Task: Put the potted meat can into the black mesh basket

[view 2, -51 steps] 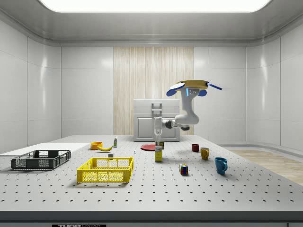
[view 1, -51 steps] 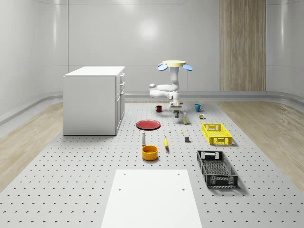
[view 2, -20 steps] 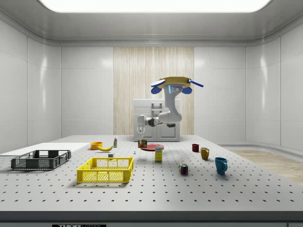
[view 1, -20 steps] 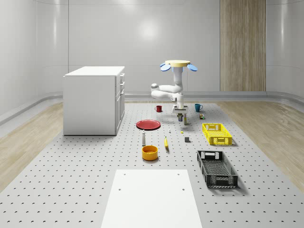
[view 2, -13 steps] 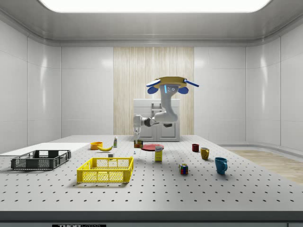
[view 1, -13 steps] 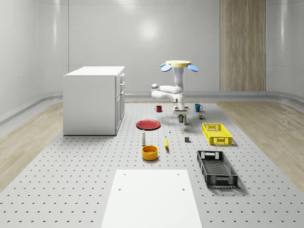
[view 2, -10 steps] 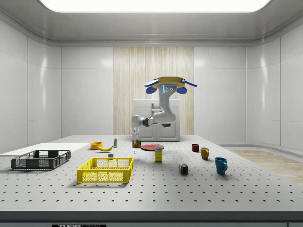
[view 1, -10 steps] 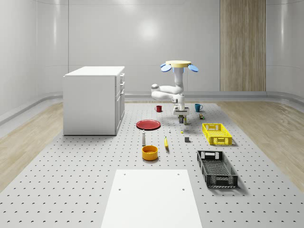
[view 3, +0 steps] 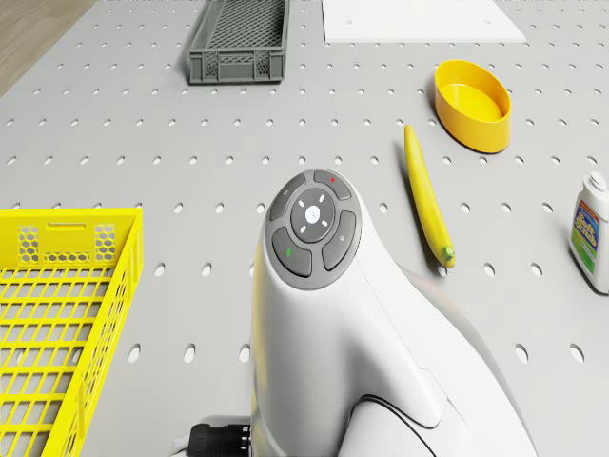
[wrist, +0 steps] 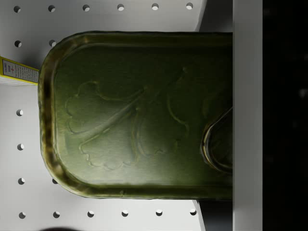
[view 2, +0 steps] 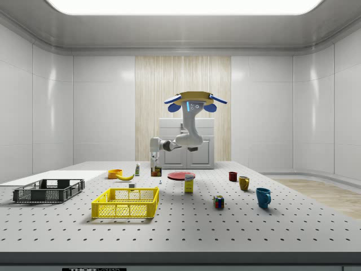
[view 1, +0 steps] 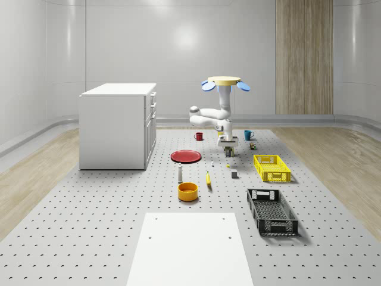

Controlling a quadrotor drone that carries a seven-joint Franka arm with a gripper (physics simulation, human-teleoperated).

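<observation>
Since the earlier frames the drone (view 2: 189,97) has carried its load from beside the red plate toward the side view's left, and the potted meat can (view 2: 155,171) has come with it, lifted off the desk (view 2: 225,226). The can hangs in the air, clamped in the closed end effector (view 2: 154,166); in the wrist view its embossed green lid (wrist: 139,115) lies against one finger (wrist: 247,115). In the whole-scene view the can (view 1: 228,151) is at about 11 o'clock from the black mesh basket (view 1: 271,211) and well apart from it, with the yellow basket (view 1: 272,167) between the two, slightly toward 1 o'clock. The drone hovers over the desk, its arm bent down to the end effector. In the drone view the banana (view 3: 426,197), the yellow bowl (view 3: 472,104) and a white bottle (view 3: 592,231) lie on the perforated desk below.
</observation>
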